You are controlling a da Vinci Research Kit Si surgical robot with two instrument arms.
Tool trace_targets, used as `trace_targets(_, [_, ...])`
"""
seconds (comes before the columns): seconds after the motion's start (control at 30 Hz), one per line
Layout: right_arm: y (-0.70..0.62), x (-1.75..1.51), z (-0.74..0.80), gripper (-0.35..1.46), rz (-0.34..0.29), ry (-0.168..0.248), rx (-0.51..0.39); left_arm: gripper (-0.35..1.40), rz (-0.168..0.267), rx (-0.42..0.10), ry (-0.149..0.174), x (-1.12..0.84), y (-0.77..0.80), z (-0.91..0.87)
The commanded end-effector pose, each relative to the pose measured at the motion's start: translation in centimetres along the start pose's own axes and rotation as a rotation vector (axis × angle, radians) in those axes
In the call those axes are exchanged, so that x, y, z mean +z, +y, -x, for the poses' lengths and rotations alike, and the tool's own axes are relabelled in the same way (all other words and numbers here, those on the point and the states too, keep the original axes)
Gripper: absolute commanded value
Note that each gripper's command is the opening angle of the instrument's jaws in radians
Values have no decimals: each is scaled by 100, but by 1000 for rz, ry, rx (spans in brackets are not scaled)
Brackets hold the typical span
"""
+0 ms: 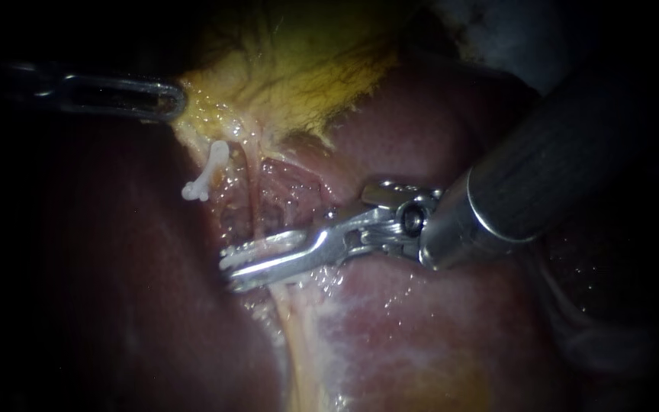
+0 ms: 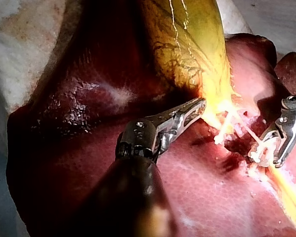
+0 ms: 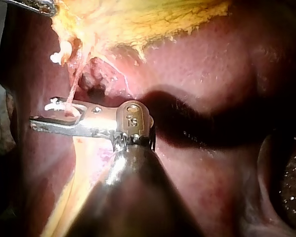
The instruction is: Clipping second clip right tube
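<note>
The hand of the right instrument [image 1: 228, 269] is spread, with the right tube [image 1: 255, 206] passing between its two halves, low on the bare stretch under the gallbladder [image 1: 291, 69]. The left instrument's hand [image 1: 169, 99] pinches the gallbladder's yellow edge and holds it up.

I think the danger is in the closing. If the hand does not reach fully across, the tube may be only partly closed. If it takes the wet tissue beside the tube, that can tear. If the left grip slips, the tube goes loose.

A white clip [image 1: 207, 179] sits on the strand to the left. The right hand carries a clip. Its far tips are hard to see against the liver [image 1: 421, 336].
</note>
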Motion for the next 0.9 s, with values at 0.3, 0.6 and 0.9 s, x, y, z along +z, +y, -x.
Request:
trace_targets(0.3, [10, 1, 4, -6, -15, -27, -7, -35, 0, 0, 0, 0, 0, 0])
trace_targets(0.6, [22, 5, -1, -35, -26, -44, -7, -35, 0, 0, 0, 0, 0, 0])
trace_targets(0.9, [27, 5, 7, -35, -29, -50, -13, -35, 0, 0, 0, -1, 0, 0])
